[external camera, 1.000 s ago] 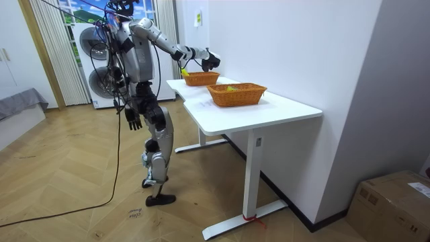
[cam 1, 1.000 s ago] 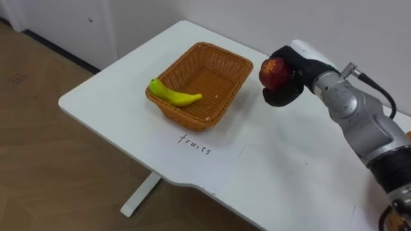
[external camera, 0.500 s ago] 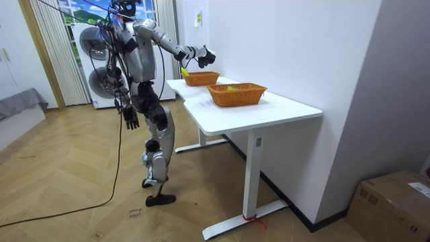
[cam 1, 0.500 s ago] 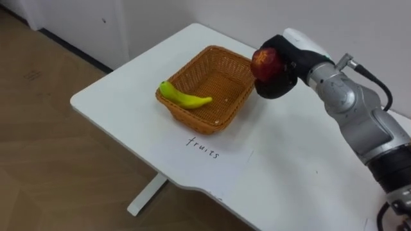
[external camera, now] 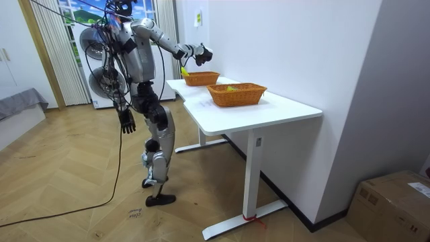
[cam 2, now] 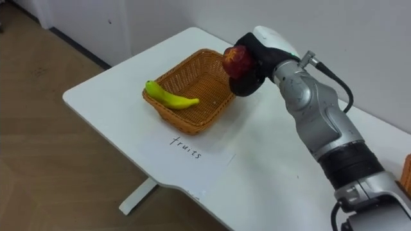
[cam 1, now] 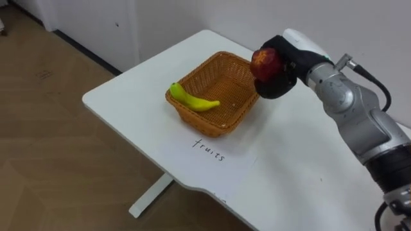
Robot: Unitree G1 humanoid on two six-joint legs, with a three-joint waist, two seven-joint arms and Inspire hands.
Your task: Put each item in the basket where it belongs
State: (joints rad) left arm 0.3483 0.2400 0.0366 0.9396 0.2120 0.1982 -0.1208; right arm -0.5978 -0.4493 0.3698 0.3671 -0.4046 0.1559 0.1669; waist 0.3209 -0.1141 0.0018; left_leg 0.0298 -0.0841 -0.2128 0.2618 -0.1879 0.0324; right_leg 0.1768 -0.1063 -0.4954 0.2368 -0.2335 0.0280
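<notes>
The table [cam 1: 128,102] carries the basket [cam 1: 212,125] — your right hand [cam 1: 282,80] hovers over its right rim, left hand [external camera: 125,121] hanging loose, well away. A banana [cam 1: 192,101] lies across the basket's left rim; the apple [cam 1: 264,62] sits clasped in the right hand — mid-delivery. Next, probably: centre over the basket, lower, release.

We note the basket [cam 1: 215,126]: woven wicker, rough and ribbed, with a faint sheen along the rim.

Banana [cam 1: 194,101]: smooth, waxy skin, slightly glossy.

Apple [cam 1: 264,61]: smooth skin with a dull shine.

Right hand [cam 1: 286,76]: matt black covering, plastic or rubber, we cannot tell which. A glossy white plastic shell sits at its back.

Arm [cam 1: 350,106]: grey metal, satin finish.

Table [cam 1: 126,101]: smooth top, matt.

Paper sheet [cam 1: 221,160], near side of the basket: thin, flat, matt, with ink handwriting.

Floor [external camera: 74,202]: wood parquet, lacquered, with soft reflections.

Second basket [external camera: 236,95], room view: the same rough wicker.
</notes>
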